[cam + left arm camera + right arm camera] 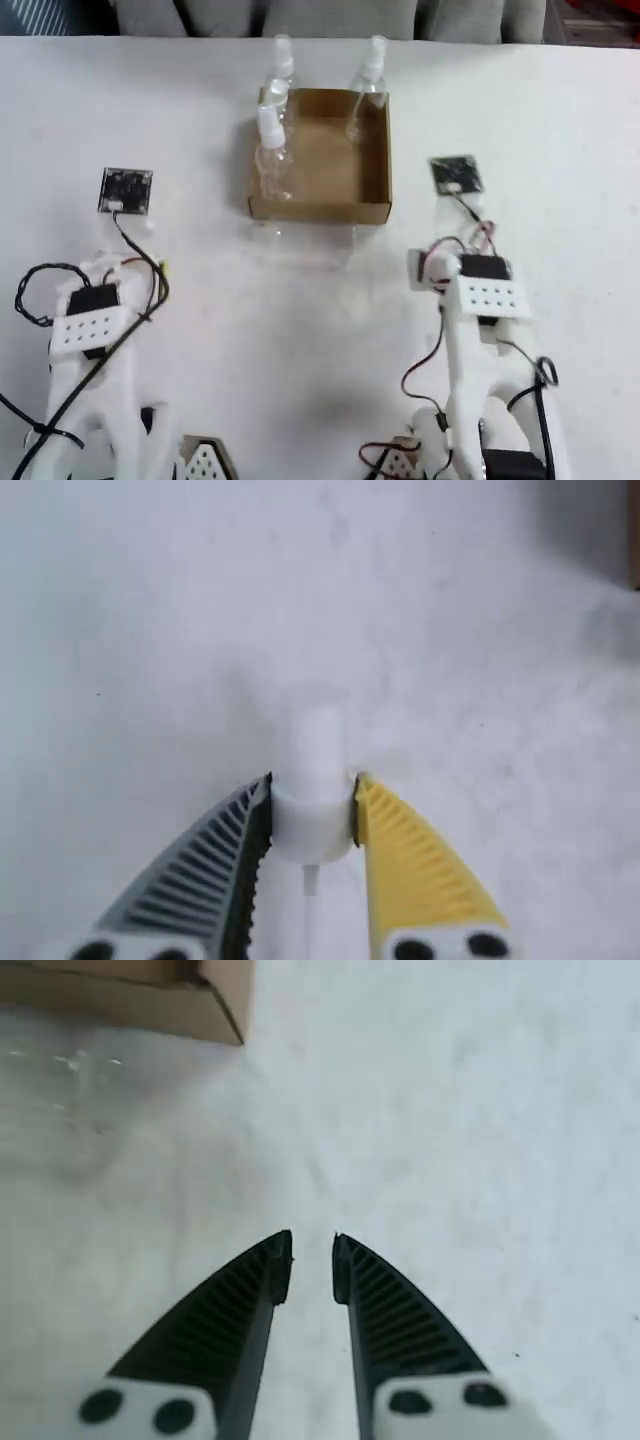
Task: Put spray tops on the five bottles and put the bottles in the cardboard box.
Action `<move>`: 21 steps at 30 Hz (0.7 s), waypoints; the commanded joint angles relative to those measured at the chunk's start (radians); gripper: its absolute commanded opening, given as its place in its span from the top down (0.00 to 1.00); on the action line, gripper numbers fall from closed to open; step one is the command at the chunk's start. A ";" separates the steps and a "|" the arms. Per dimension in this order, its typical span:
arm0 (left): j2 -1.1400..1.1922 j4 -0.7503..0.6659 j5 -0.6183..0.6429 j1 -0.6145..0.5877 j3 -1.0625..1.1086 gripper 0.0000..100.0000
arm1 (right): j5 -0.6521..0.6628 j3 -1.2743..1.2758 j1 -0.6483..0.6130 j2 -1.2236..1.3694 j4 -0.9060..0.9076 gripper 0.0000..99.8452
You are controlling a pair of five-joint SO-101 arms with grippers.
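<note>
The cardboard box point(375, 170) stands at the middle back of the table. A clear bottle with a white spray top point(271, 150) stands inside it on the left, and another point(367, 88) at its back right corner. A third topped bottle point(282, 60) stands at the box's back left edge. Clear bottles point(300, 240) lie faintly on the table just in front of the box. My left gripper point(312, 815), with grey and yellow fingers, is shut on a white spray top point(315, 800) low over the table. My right gripper point(312, 1260) hangs slightly open, holding nothing, near the box corner point(215, 1005).
The left arm point(90, 320) is at the front left and the right arm point(480, 300) at the front right, both with loose cables. Bare white table lies between them and beside the box.
</note>
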 commanded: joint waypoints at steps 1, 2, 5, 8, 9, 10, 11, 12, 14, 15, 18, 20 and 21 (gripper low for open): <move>0.039 -0.031 0.015 -0.013 -0.086 0.98 | -0.087 -0.114 -0.079 0.004 0.015 0.96; 0.084 -0.029 0.015 -0.013 -0.112 0.98 | -0.109 -0.132 -0.097 0.004 0.012 0.96; 0.251 -0.014 0.015 -0.018 -0.215 0.98 | -0.146 -0.180 -0.156 0.005 0.001 0.96; 0.394 0.043 0.015 -0.044 -0.331 0.98 | -0.146 -0.186 -0.197 0.007 -0.073 0.96; 0.427 0.055 0.015 -0.048 -0.362 0.98 | -0.146 -0.186 -0.203 0.015 -0.099 0.96; 0.460 0.069 0.015 -0.050 -0.388 0.98 | -0.146 -0.187 -0.206 0.031 -0.125 0.96; 0.484 0.078 0.015 -0.050 -0.408 0.98 | -0.146 -0.190 -0.206 0.054 -0.150 0.96; 0.503 0.086 0.015 -0.050 -0.423 0.98 | -0.146 -0.192 -0.206 0.084 -0.176 0.96; 0.519 0.091 0.015 -0.050 -0.439 0.98 | -0.146 -0.193 -0.205 0.147 -0.228 0.96; 0.521 0.091 0.015 -0.050 -0.440 0.98 | -0.146 -0.193 -0.205 0.180 -0.252 0.96; 0.521 0.091 0.015 -0.048 -0.440 0.98 | -0.146 -0.193 -0.206 0.257 -0.323 0.96; 0.521 0.091 0.014 -0.047 -0.440 0.98 | -0.146 -0.212 -0.206 0.291 -0.358 0.96; 0.521 0.091 0.014 -0.047 -0.442 0.98 | -0.146 -0.229 -0.206 0.305 -0.363 0.96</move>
